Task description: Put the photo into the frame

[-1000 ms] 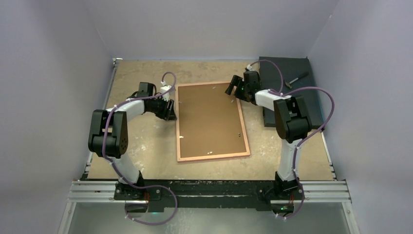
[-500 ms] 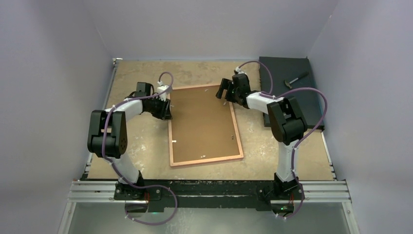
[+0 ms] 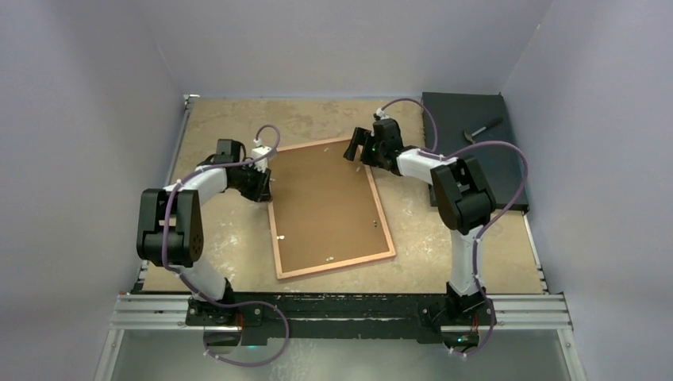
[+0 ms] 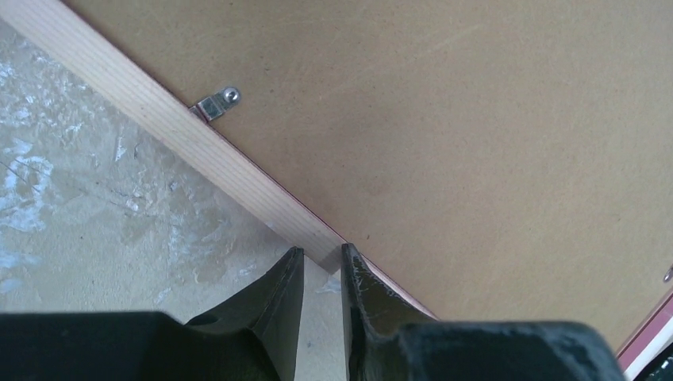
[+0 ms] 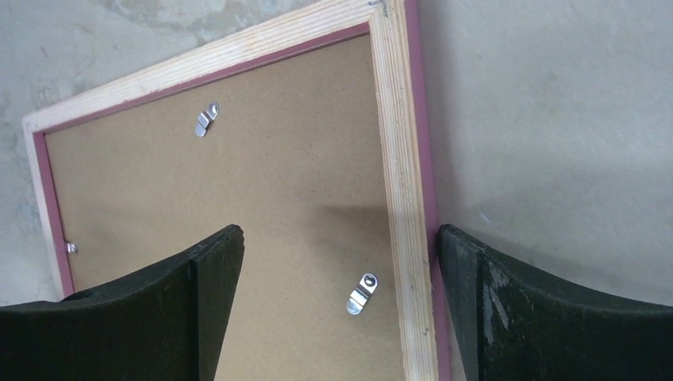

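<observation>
Pale-wood, pink-edged rectangular picture frame (image 3: 337,267) lies back-up, skewed on the scuffed tan table (image 3: 222,238), with a brown backing board (image 3: 327,208) inside. Overhead hides jaw gaps. Left wrist cam: left gripper (image 4: 321,258) narrow, tips at left rim, grip unclear. Right wrist cam: right gripper (image 5: 340,234) wide, straddling the far-right rim beside a silver clip (image 5: 361,294).

White links (image 3: 208,176), black joints (image 3: 468,198) and purple cables (image 3: 165,230) lead to the black left end effector (image 4: 321,250) and right end effector (image 5: 341,230).
</observation>
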Controlling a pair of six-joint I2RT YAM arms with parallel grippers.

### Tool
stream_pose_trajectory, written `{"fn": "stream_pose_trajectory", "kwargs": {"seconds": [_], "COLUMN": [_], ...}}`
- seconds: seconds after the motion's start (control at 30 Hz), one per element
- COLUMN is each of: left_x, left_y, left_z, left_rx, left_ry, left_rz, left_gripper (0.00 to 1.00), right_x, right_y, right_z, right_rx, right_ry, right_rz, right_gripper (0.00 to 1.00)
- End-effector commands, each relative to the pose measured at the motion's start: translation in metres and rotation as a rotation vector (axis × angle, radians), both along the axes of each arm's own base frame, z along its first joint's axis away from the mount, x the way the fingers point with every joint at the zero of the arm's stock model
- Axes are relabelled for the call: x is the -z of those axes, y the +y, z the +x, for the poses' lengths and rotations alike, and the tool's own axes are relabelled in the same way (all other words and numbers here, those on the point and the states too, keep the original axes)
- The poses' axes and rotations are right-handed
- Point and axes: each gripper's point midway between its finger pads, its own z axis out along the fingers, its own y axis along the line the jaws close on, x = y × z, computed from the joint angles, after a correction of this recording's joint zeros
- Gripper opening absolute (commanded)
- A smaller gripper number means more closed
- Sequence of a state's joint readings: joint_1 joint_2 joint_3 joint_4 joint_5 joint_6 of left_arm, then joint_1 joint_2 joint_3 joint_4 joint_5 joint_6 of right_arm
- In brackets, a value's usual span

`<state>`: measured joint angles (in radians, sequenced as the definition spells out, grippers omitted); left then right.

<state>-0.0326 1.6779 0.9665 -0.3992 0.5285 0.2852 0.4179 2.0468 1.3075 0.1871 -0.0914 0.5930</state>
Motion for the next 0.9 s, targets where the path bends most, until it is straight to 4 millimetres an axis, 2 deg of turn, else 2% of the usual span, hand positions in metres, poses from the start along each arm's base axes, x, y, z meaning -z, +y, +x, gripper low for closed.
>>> {"fn": "stream_pose_trajectory", "kwargs": {"seconds": [0.0, 0.13, 0.27, 0.43, 0.6, 0.67, 0.77, 0.8, 0.83, 0.87], "left_x": [-0.002, 0.002, 0.005, 0.005, 0.004, 0.0, -0.019, -0.03, -0.041, -0.054], "left_y": [-0.015, -0.014, -0.017, -0.032, -0.046, -0.048, -0.049, -0.048, -0.047, -0.046], "left_z": [-0.013, -0.021, -0.029, -0.044, -0.056, -0.057, -0.052, -0.046, -0.042, -0.035], "left_rx": [0.113, 0.147, 0.176, 0.238, 0.285, 0.291, 0.321, 0.324, 0.326, 0.324], "left_ry": [-0.019, -0.02, -0.005, 0.016, 0.035, 0.049, 0.052, 0.034, 0.021, -0.005], "left_rz": [-0.042, -0.033, -0.048, -0.11, -0.135, -0.152, -0.151, -0.149, -0.155, -0.161], "left_gripper": [0.2, 0.18, 0.17, 0.18, 0.22, 0.28, 0.39, 0.4, 0.41, 0.42], "right_x": [-0.019, -0.019, -0.02, -0.008, -0.018, -0.02, -0.035, -0.042, -0.063, -0.076], "right_y": [0.077, 0.096, 0.131, 0.184, 0.212, 0.213, 0.197, 0.187, 0.177, 0.165], "right_z": [-0.019, -0.005, 0.001, -0.014, -0.022, -0.024, -0.005, 0.003, 0.012, 0.019], "right_rx": [-0.203, -0.237, -0.317, -0.449, -0.545, -0.575, -0.52, -0.485, -0.442, -0.394], "right_ry": [0.059, 0.063, 0.069, 0.118, 0.11, 0.132, 0.067, 0.04, -0.013, -0.053], "right_rz": [0.183, 0.21, 0.252, 0.287, 0.336, 0.321, 0.245, 0.222, 0.204, 0.175], "right_gripper": [0.92, 0.92, 0.92, 0.93, 0.96, 0.99, 0.99, 0.99, 0.99, 0.99]}}
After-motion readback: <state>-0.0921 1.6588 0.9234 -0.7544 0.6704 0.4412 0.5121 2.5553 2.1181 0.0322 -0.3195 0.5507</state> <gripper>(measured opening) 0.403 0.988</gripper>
